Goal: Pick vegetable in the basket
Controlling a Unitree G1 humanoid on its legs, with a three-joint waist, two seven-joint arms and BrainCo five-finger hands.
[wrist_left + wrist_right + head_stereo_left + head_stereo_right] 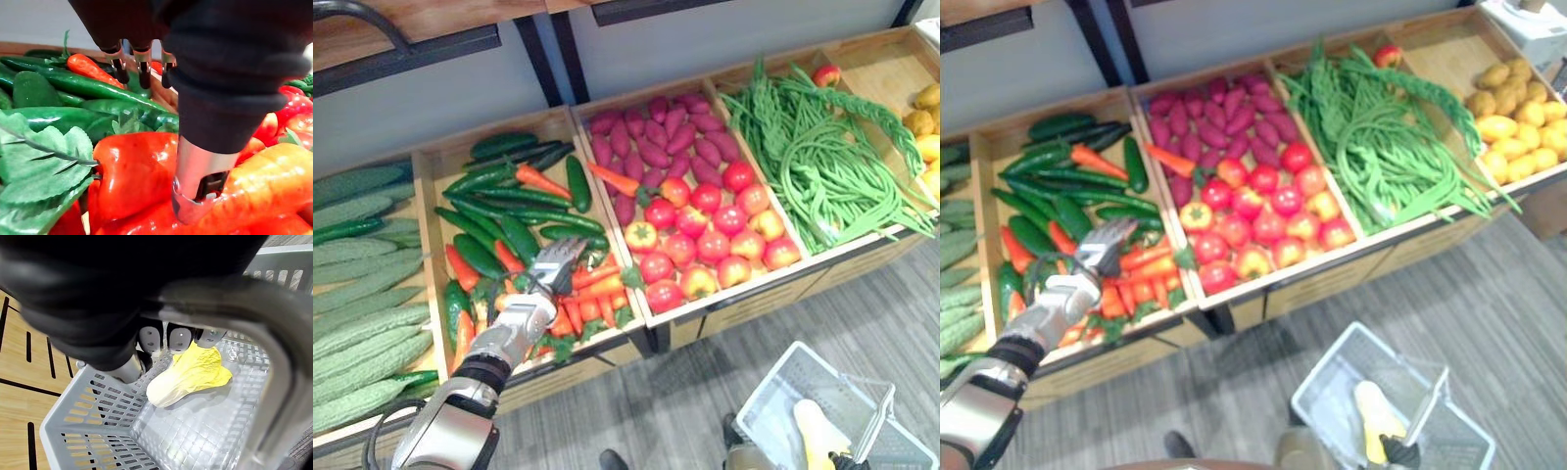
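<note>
My left hand, at about eight o'clock in the head view, hangs over the wooden crate of orange plastic carrots and dark green cucumbers. Its fingers are straight and loosely spread, gripping nothing, and the thumb rests on a carrot beside a glossy red pepper. At three o'clock of that crate lie round red tomatoes, then long green beans. Down at five o'clock my right hand is curled round the grey handle of the grey plastic mesh basket, where a pale yellow cabbage lies on the bottom.
</note>
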